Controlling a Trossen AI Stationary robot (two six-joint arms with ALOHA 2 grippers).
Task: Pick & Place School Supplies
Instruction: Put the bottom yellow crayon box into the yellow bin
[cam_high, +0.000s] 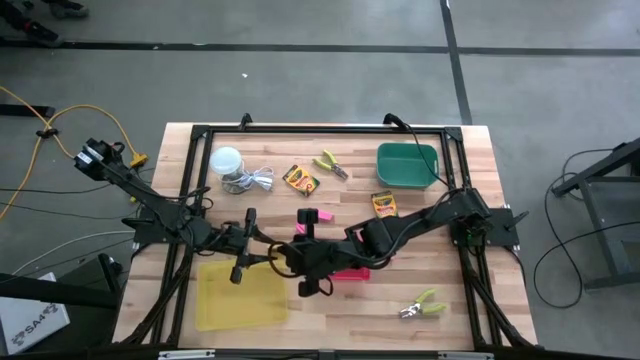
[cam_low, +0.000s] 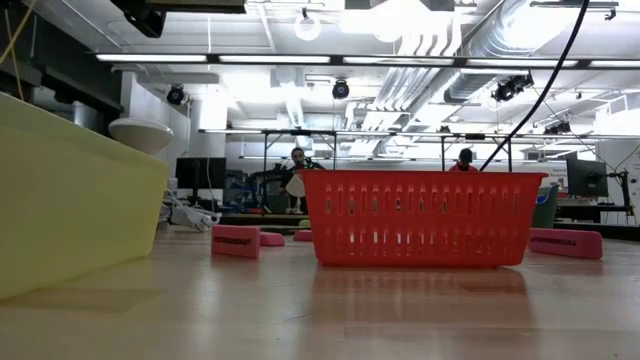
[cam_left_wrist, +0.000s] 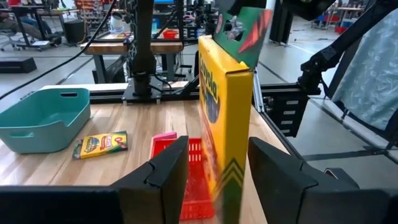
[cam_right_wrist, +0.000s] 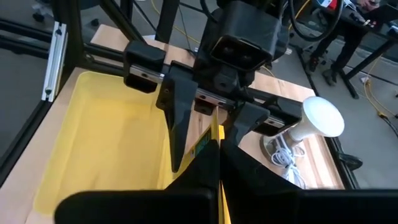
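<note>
— Over the middle of the surface (cam_high: 450, 290), what have you got?

— I've got both arms meeting left of the red basket (cam_left_wrist: 196, 180). My right hand (cam_right_wrist: 219, 163) is clenched on the top edge of a crayon box (cam_left_wrist: 227, 112), which hangs upright left of the basket.

— And your left hand?

— My left hand (cam_left_wrist: 219, 148) faces it, fingers (cam_left_wrist: 169, 171) spread to either side of the box. From the left wrist I see a gap on each side, so it's released, not gripping.

— Is the box touching the basket?

— No.

— Where's everything else?

— From above, a second crayon box (cam_high: 384, 203) lies flat just beside the green tray (cam_high: 407, 165) at the far right. A third crayon box (cam_high: 300, 180) lies near the far middle, with one pair of green-handled pliers (cam_high: 331, 164) next to it. The other pliers (cam_high: 422, 305) sit at the near right, well apart from the rest.

— Erasers?

— One pink eraser (cam_high: 313, 216) lies just beyond the arms. At table height I see another eraser (cam_low: 236, 241) to one side of the basket and one more eraser (cam_low: 566, 243) on the other.

— Yellow tray?

— The yellow tray (cam_high: 240, 295) sits at the near left, beside my left arm. A white round thing (cam_high: 227, 162) with a coiled cable is at the far left.
</note>
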